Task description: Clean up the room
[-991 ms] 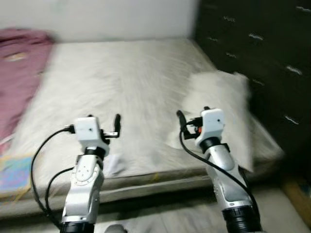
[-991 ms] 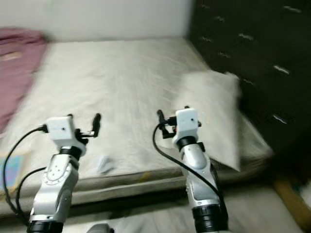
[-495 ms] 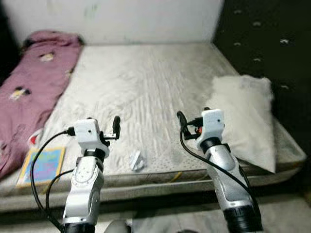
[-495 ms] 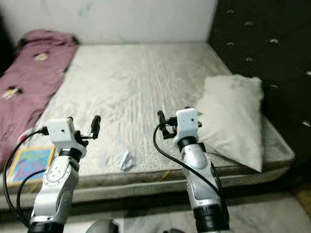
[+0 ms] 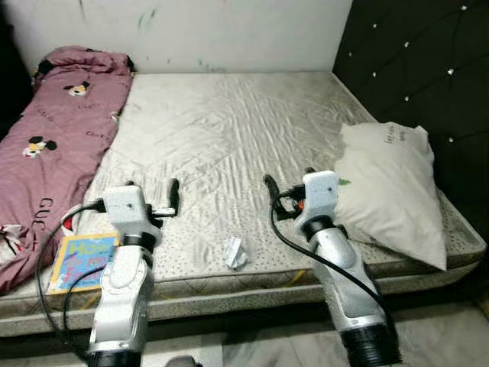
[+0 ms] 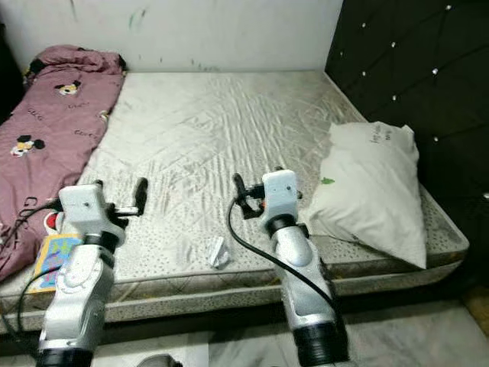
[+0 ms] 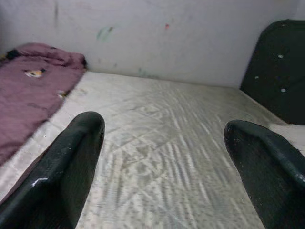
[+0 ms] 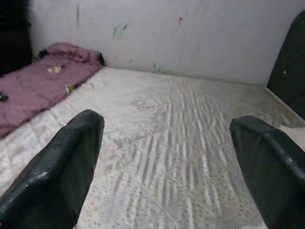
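A crumpled white wrapper (image 5: 234, 252) lies on the grey mattress (image 5: 221, 130) near its front edge, between my two arms. A colourful book (image 5: 80, 260) rests at the front left corner, beside a pink cartoon-print blanket (image 5: 53, 130) heaped along the left side. A white pillow (image 5: 390, 191) lies at the right. My left gripper (image 5: 157, 191) hovers open above the front of the mattress, up and left of the wrapper. My right gripper (image 5: 289, 180) hovers open up and right of it, close to the pillow. Nothing sits between the fingers (image 7: 71, 162) of either one.
A black tufted headboard (image 5: 412, 69) rises along the right side, and a marked white wall (image 5: 229, 34) stands behind the bed. A strip of pale floor (image 5: 260, 348) runs below the mattress front edge.
The camera has swung left and the blur has cleared, so the blanket, book and wrapper now show more clearly. Both arms hold the same raised pose with fingers apart.
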Tool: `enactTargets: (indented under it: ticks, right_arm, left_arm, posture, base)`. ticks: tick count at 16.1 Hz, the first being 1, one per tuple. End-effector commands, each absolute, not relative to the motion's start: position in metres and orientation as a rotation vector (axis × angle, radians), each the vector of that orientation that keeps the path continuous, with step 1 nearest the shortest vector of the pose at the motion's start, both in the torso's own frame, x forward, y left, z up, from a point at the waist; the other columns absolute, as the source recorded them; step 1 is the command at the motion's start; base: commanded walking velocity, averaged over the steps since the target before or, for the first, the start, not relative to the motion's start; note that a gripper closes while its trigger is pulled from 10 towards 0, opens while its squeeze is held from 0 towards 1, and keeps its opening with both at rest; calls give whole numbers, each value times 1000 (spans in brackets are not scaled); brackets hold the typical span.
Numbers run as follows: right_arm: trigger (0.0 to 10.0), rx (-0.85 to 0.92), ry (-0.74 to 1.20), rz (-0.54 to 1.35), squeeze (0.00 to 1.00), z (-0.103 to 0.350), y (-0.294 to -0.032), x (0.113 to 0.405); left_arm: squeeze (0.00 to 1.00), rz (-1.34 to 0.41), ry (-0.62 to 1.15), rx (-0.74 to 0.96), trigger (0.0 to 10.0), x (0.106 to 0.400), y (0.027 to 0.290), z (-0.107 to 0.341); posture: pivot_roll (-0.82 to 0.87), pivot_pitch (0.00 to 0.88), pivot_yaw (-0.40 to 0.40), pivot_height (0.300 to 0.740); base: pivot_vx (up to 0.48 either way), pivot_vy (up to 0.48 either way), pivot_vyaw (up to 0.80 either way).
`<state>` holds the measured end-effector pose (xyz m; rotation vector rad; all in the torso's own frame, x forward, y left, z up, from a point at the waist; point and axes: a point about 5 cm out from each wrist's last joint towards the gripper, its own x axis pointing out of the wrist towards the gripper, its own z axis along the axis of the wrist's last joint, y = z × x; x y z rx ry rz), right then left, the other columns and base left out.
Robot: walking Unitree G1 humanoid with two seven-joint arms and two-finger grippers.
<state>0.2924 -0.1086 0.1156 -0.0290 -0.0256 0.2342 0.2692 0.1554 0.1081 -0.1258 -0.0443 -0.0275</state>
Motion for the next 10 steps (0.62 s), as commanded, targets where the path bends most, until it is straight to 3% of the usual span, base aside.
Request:
enactTargets:
  ticks: [1, 5, 10]
  right_arm:
    - [10000, -34, -40, 227, 0, 119, -110, 293]
    - [10000, -11, -46, 212, 0, 122, -108, 297]
    - [10000, -3, -37, 162, 0, 119, -115, 297]
  left_arm:
    - [0, -36, -45, -124, 10000, 270, 155, 109]
    - [0, -38, -51, -123, 10000, 273, 157, 113]
    - [0, -63, -53, -133, 10000, 274, 152, 112]
  posture:
    - [47, 0, -22, 740]
    - [51, 0, -13, 740]
    - [45, 0, -6, 740]
  base:
    - [0, 0, 800]
    - [0, 0, 759]
    - [0, 0, 0]
